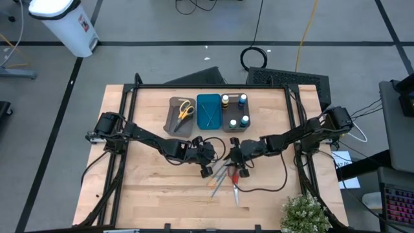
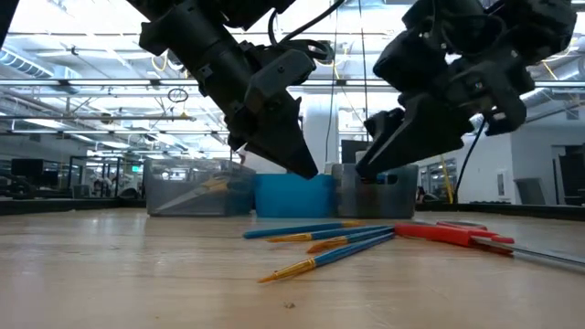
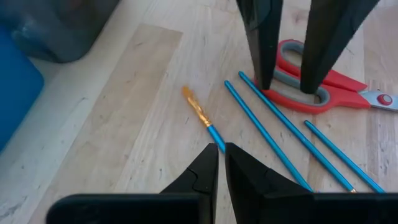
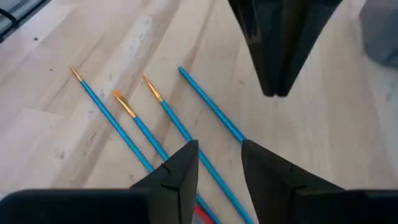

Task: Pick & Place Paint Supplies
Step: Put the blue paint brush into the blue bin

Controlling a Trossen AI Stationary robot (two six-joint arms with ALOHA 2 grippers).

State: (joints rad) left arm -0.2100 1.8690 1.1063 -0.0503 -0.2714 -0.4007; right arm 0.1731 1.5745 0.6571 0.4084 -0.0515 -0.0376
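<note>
Low view: my right gripper point(image 2: 366, 172) hangs parted, empty, over blue brushes point(image 2: 320, 239); left gripper point(image 2: 306, 172) clenched, empty. Risk: claws colliding, brushes rolling.

**Paint supplies on the table**

You see four thin blue brushes point(image 4: 124, 140) with yellow-orange tips lying flat on the bare wood near the table's middle, side by side and slightly fanned. Just to their right lie the red-handled scissors point(image 3: 323, 93), flat and closed, blades pointing toward the near edge. At the far side, the yellow-handled scissors point(image 1: 185, 110) lie in the left grey tray. In the right grey tray four small white bottles stand upright in a square: a yellow-topped bottle point(image 1: 225, 100) far left, a blue-topped bottle point(image 1: 242, 99) far right, a white-topped one point(image 1: 233, 123) near left, and a teal-topped bottle point(image 1: 245, 121) near right.
</note>
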